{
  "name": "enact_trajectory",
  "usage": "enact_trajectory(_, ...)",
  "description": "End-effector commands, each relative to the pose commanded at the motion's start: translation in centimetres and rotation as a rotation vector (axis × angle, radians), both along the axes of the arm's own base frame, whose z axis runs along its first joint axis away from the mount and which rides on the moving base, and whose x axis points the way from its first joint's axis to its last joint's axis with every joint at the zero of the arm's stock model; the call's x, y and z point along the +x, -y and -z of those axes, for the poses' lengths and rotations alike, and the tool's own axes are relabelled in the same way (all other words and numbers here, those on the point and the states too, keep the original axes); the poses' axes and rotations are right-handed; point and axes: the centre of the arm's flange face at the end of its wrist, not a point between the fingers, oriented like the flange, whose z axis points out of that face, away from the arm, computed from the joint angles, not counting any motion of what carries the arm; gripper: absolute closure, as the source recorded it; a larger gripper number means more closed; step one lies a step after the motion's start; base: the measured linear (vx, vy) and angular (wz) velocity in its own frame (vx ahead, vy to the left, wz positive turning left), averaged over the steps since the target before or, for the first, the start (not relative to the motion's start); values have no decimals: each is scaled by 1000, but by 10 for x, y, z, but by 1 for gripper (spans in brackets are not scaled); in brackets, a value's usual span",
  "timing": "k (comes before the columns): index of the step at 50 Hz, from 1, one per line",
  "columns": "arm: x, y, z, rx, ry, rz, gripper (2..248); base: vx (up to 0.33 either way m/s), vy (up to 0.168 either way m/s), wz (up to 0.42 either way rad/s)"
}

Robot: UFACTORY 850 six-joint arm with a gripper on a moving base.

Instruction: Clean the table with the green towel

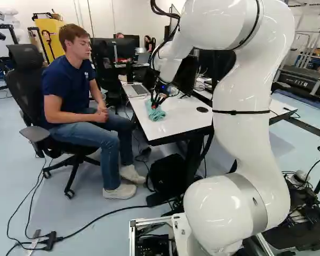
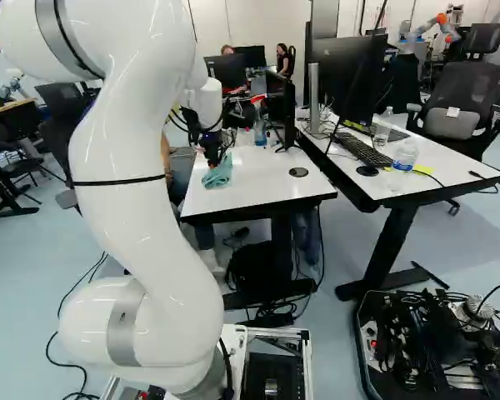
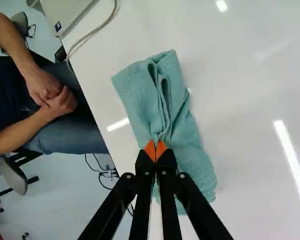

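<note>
White tabletop, left base view: your wiping surface, with a laptop farther along it and a seated person beside its left edge; plan your strokes away from both.
Green towel, left base view: on the tabletop near that edge; your first pass would best run inward, toward the round cover.
Bottle, right base view: stands beyond the towel, toward the far part of the table; you should shorten any stroke aimed that way.
Second desk, right base view: sits beside the table; don't let your sweep carry into its edge.
Gripper, wrist view: narrow, its orange pads pinching a raised fold of towel between them; you have the cloth.
Towel spread, wrist view: folded and rumpled, reaching ahead of and beneath the fingers; press lightly, so the cloth rubs and your tips don't scrape.
Pale cable, wrist view: crosses the table's edge by the laptop; stop short, or the cloth may snag it.
</note>
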Motion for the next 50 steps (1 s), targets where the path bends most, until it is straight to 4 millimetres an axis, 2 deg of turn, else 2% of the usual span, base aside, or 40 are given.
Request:
enact_trajectory(15, -3, -1, -3, 0, 3, -1, 229, 0, 0, 0)
enact_trajectory(36, -13, 2, -31, 4, 47, 1, 229, 0, 0, 0)
enact_trajectory(50, -20, 17, -50, 5, 77, 26, 229, 0, 0, 0)
